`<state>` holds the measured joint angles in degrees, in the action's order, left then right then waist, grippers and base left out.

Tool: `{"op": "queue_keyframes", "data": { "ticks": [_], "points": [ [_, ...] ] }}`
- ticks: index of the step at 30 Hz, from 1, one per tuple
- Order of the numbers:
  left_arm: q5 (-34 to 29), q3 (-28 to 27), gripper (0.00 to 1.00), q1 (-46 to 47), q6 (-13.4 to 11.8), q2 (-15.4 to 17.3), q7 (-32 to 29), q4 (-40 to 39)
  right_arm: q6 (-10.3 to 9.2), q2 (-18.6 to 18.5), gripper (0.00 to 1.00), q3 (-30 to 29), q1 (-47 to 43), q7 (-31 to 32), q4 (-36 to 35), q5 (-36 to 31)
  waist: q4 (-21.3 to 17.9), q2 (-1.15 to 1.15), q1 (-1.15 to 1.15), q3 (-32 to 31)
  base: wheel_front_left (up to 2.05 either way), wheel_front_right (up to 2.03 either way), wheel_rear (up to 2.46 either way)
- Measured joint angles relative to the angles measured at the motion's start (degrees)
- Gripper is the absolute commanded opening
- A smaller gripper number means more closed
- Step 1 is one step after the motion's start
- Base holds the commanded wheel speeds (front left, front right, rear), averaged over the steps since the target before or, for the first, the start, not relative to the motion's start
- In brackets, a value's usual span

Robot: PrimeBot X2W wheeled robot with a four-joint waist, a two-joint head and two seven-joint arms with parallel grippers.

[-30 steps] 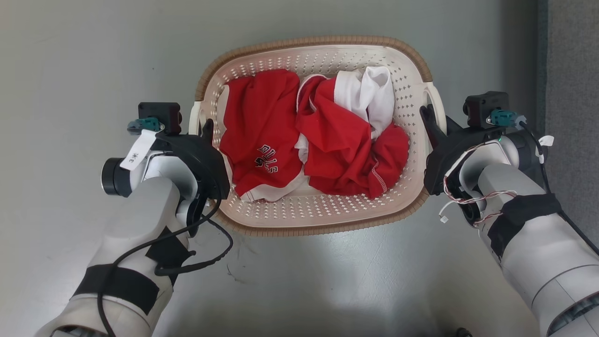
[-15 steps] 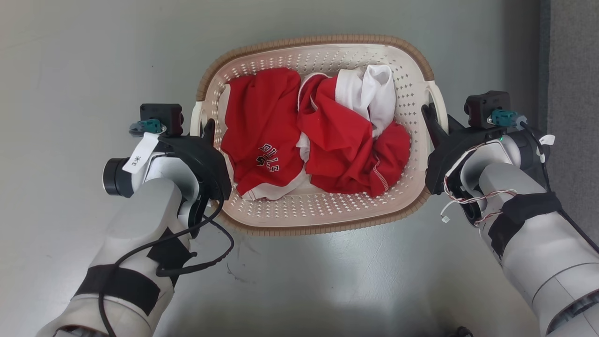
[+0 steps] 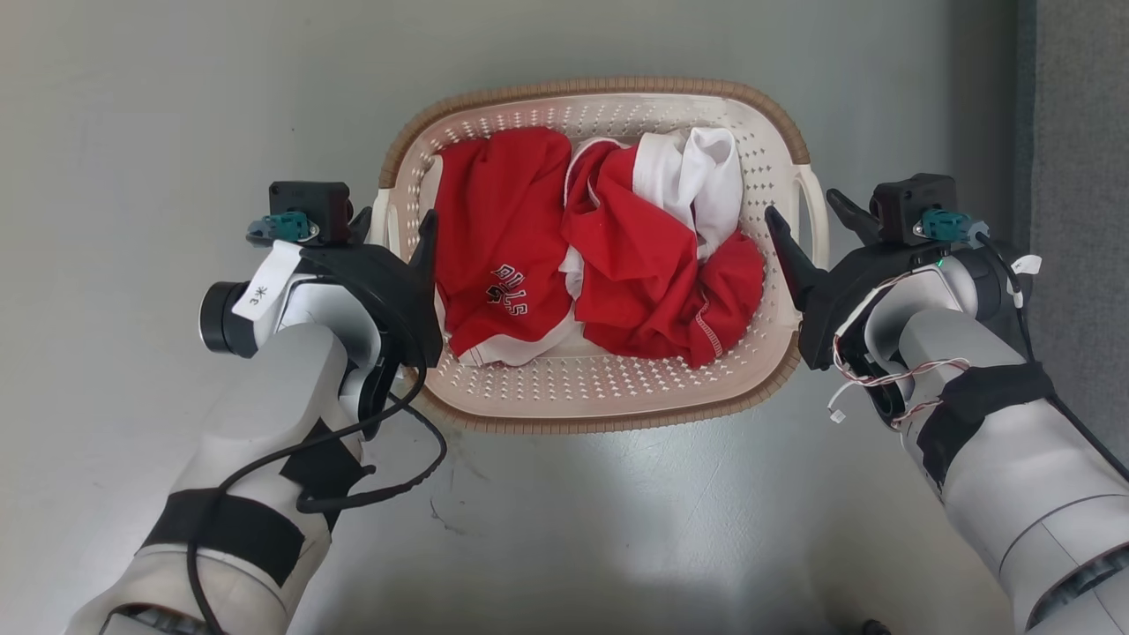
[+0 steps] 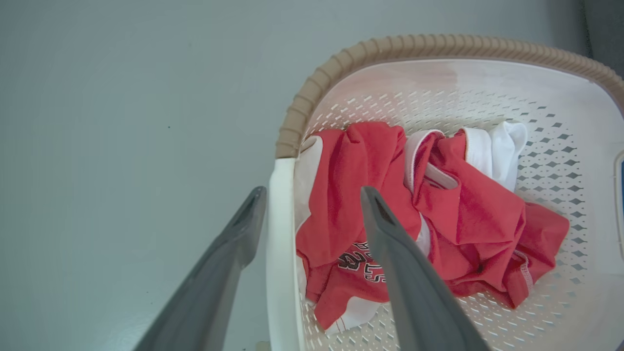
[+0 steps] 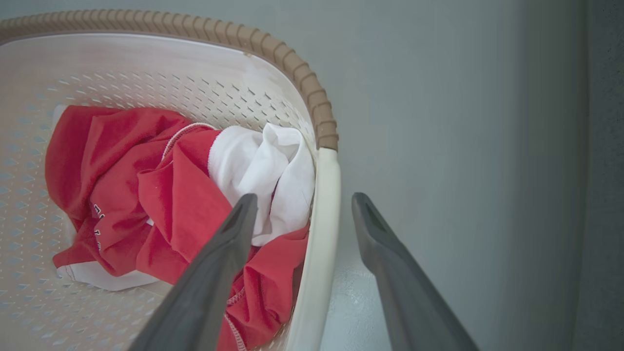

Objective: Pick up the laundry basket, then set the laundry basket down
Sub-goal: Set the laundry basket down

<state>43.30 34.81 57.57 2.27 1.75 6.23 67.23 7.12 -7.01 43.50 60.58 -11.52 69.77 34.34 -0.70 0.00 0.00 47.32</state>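
The laundry basket (image 3: pixel 600 86), cream with perforated walls and a brown woven-look rim, sits on the grey floor and holds red clothes (image 3: pixel 503 238) and a white cloth (image 3: pixel 697 176). My left gripper (image 3: pixel 395 225) is open, one finger on each side of the basket's white left handle (image 3: pixel 381 220). In the left wrist view the left gripper (image 4: pixel 313 195) straddles that handle (image 4: pixel 280 219) beneath the basket rim (image 4: pixel 414 44). My right gripper (image 3: pixel 804 212) is open around the right handle (image 3: pixel 816 203). The right wrist view shows the right gripper (image 5: pixel 304 200) astride that handle (image 5: pixel 324 204).
Grey floor (image 3: pixel 176 106) lies all around the basket. A darker grey strip (image 3: pixel 1076 176) runs along the right edge of the head view. A black cable (image 3: pixel 414 467) loops off my left forearm near the basket's front.
Both grippers have gone from shut on the basket's handles to open, their fingers spread to either side. The basket looks slightly smaller and lower in the head view.
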Motion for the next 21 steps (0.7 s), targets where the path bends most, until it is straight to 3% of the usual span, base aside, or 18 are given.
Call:
{"op": "queue_keyframes", "data": {
  "ticks": [10, 21],
  "points": [
    [0.3, 1.2, 1.00, -0.2, 0.0, 0.0, -0.1, 1.5, 0.00, 0.1, 1.00, 0.2, -0.4, -0.7, 0.9, 0.0, 0.1, 0.00, 0.00, -2.1, 0.00, 0.00, 0.00],
    [0.2, 2.6, 1.00, -2.9, 0.3, 0.0, 1.0, 3.5, 0.00, 0.5, 1.00, -0.3, -4.3, -1.7, 1.6, 1.2, -0.1, 0.00, 0.00, -8.6, 0.00, 0.00, 0.00]
  ]
}}
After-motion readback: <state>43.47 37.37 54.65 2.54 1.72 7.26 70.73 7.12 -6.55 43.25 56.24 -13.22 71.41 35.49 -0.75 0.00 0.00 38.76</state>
